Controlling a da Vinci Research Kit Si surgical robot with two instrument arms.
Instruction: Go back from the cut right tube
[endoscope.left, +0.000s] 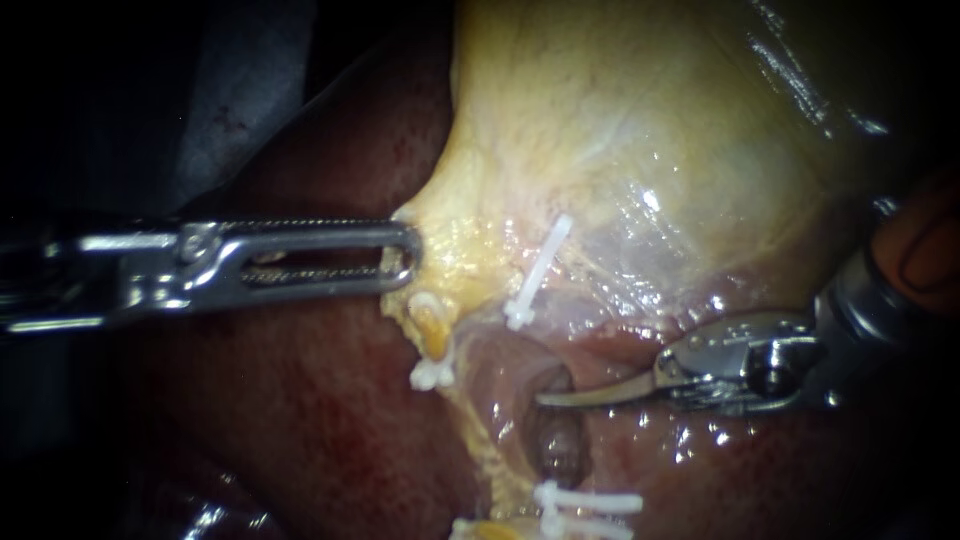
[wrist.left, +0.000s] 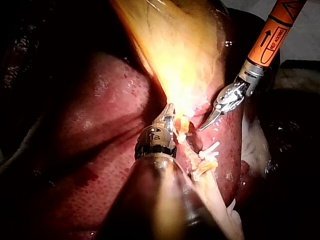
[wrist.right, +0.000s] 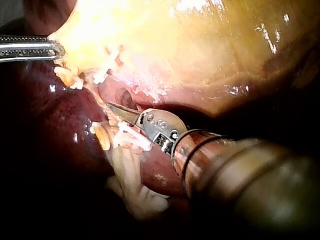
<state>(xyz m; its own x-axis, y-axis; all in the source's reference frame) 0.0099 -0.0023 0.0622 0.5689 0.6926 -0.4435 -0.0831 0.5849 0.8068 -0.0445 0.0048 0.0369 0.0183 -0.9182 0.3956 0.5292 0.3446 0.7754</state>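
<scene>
The cut right tube (endoscope.left: 558, 448) gapes between one clip (endoscope.left: 538, 275) on its gallbladder side and a pair of clips (endoscope.left: 590, 503) beyond it. The right instrument (endoscope.left: 565, 398) lies just beside that opening. Its end effector's curved blades are closed and empty, so backing away should snag nothing. Across the tube, the left instrument (endoscope.left: 400, 257) has its end effector clamped on the gallbladder (endoscope.left: 640, 120) edge, likely keeping the tissue taut.

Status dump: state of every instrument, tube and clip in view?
left instrument: shut on gallbladder edge
right instrument: shut, holding nothing
gallbladder: gripped at its edge, drawn into a peak
right tube: cut, ends apart
upper clip: closed across upper stump
lower clips: closed across lower stump
</scene>
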